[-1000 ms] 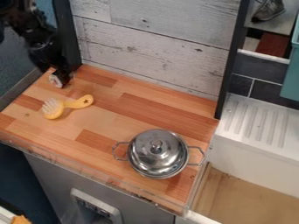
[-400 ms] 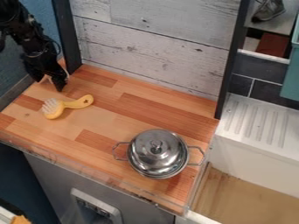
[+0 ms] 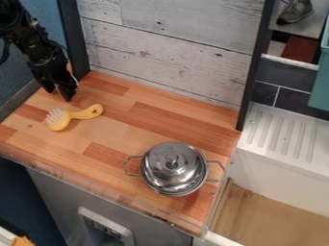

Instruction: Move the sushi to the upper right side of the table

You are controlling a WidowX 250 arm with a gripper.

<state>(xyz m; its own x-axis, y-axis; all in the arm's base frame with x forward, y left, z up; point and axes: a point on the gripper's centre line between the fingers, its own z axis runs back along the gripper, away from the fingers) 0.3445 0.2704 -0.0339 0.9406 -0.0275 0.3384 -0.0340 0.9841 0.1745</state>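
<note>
An orange-brown rectangular wooden bench (image 3: 128, 139) stands before a grey, flat plank wall (image 3: 160, 62); the black two-fingered hand (image 3: 57, 94), released, hangs near the bench's back-left corner.

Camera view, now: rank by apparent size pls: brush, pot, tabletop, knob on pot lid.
Largest to smallest, as seen:
1. Tabletop
2. Pot, handles included
3. Yellow brush
4. Lid knob
No close calls.
</note>
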